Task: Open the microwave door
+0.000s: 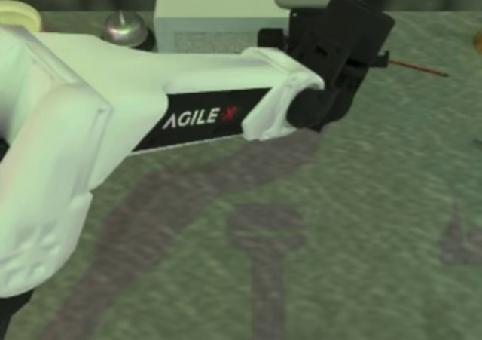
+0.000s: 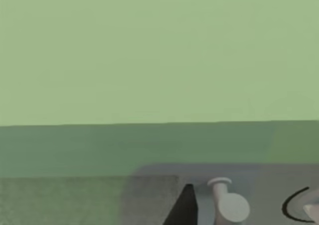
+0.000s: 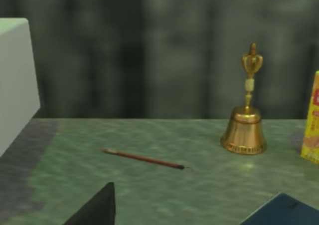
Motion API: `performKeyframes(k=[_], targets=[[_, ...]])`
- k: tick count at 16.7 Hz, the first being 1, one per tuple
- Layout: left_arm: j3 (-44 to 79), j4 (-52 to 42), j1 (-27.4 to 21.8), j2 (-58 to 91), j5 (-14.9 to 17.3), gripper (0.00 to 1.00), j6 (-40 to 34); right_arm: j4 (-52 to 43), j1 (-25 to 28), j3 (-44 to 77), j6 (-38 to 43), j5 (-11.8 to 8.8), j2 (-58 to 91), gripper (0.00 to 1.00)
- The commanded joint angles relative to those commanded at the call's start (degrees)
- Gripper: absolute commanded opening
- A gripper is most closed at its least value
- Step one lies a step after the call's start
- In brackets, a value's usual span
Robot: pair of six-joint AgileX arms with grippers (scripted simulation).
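Note:
The pale microwave (image 1: pixel 218 8) stands at the table's far edge; its corner also shows in the right wrist view (image 3: pixel 17 75). My left arm reaches across to it, and the left gripper (image 1: pixel 331 46) is at the front, right of centre. In the left wrist view the microwave door (image 2: pixel 149 200) shows its grey mesh window, lying flush. The left gripper (image 2: pixel 209 207) is shut on the white door handle (image 2: pixel 227 205): one dark fingertip (image 2: pixel 187 205) stands close beside it, the other is hidden. A knob (image 2: pixel 299 205) lies just beyond. My right gripper (image 3: pixel 194 210) is open over bare table, outside the top view.
A silver dome bell (image 1: pixel 124 27) sits left of the microwave. A thin red pen (image 1: pixel 418 68) lies to its right, seen too in the right wrist view (image 3: pixel 144 159). Farther right stand a gold hand bell (image 3: pixel 244 130) and a yellow box (image 3: pixel 311 120).

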Motion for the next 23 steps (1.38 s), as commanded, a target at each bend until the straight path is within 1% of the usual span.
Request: performKeyframes(k=[4,5,8,10,13,20,23], targets=[[0.0,0.0,0.0,0.0,0.0,0.00,0.0,0.0,0.0,0.0,0.0,0.0,0.0,1.00],[-2.1,0.1,-3.5,-1.3,0.2,0.00,-0.1,0.0,0.0,0.0,0.0,0.0,0.0,1.00],[-0.2,-1.9,-3.4,-0.4,0.8,0.00,-0.7,0.0,0.0,0.0,0.0,0.0,0.0,1.00],[3.7,-6.1,-3.0,1.4,2.1,0.00,-2.0,0.0,0.0,0.0,0.0,0.0,0.0,1.00],[12.1,-17.0,-2.1,4.8,5.1,0.00,-4.7,0.0,0.0,0.0,0.0,0.0,0.0,1.00],[35.8,-51.8,0.7,11.9,14.6,0.00,-12.4,0.0,0.0,0.0,0.0,0.0,0.0,1.00],[42.9,-61.0,1.8,13.7,17.9,0.00,-14.6,0.0,0.0,0.0,0.0,0.0,0.0,1.00]])
